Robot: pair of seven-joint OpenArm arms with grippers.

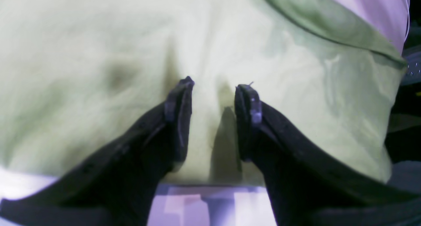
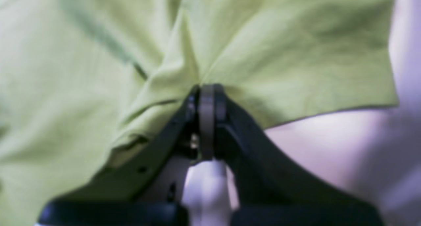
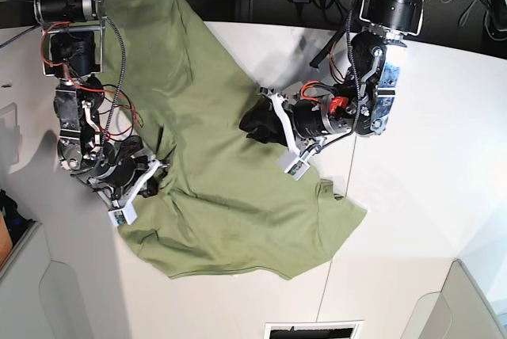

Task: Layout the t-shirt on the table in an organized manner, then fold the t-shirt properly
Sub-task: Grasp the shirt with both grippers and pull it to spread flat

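**Presently: shirt spread only in part, no fold begun**

Item 1. Plain olive-green short-sleeved cotton t-shirt point(image 3: 214, 157). Lies in a long diagonal band across the large flat white matte bench point(image 3: 420, 157), from the far left edge, where part of it hangs over the rim, down to the near middle. Surface wrinkled and bunched; one sleeve or corner point(image 3: 342, 211) juts out at near right. Outline not square to the bench; the sleeves are not laid out evenly.

Item 2. Right gripper point(image 2: 207, 97). Seen at the left of the base view, at the shirt's left edge. Fingers pressed together on a pinched ridge of the cloth; fabric gathers into pleats at the tips in the right wrist view.

Item 3. Left gripper point(image 1: 213, 87). Seen right of centre in the base view, over the right edge of the shirt. Fingers part-way apart, tips well above the cloth, nothing held between them.

Status, as a judgement. Laying out is under way and unfinished: the far end must come fully onto the bench, the body be pulled flat and the sleeves spread. All folding is left to do.
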